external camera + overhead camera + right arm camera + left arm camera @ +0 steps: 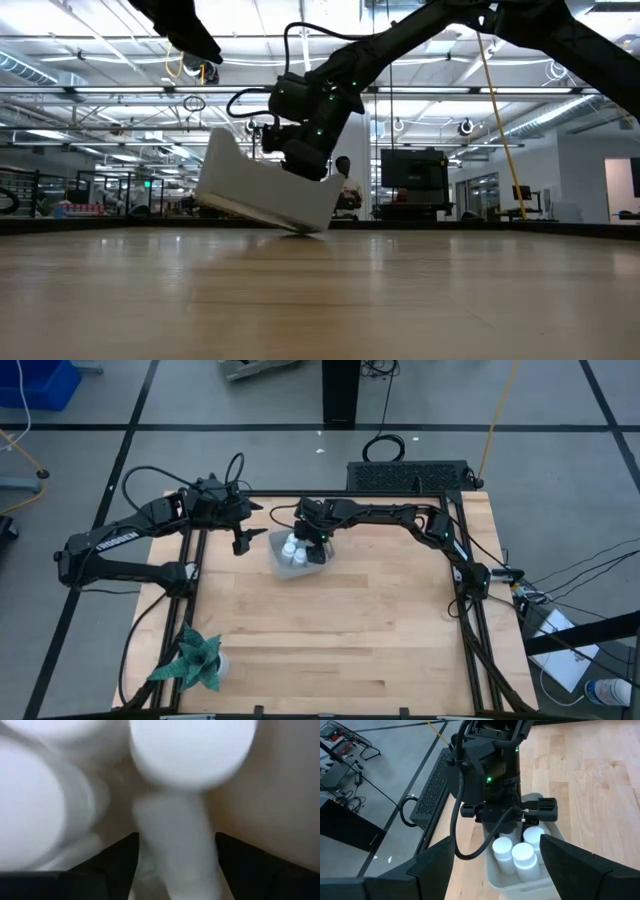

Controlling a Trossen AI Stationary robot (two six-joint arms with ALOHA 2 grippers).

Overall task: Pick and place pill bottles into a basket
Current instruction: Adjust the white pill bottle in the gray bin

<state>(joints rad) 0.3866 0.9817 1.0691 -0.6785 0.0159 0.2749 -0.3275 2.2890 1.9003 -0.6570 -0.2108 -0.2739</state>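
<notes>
Presently, upper centre of the frame: basket (300, 563) tipped on the desk (340, 630), pill bottles (293, 550) inside; right claw (318, 550) lowered in, fingers parted around one; left claw (241, 543) parked beside, released.

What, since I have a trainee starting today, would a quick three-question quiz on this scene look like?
1. True or false: the basket lies flat on the table.
2. Which gripper reaches down among the pill bottles in the basket? A) left gripper B) right gripper C) neither
3. Fill in: the green plant stands on the table's ___ side.

Key:
1. False. The low view shows the basket tilted, with one side lifted off the table.
2. B. The left gripper hovers open beside the basket.
3. Left.
</notes>
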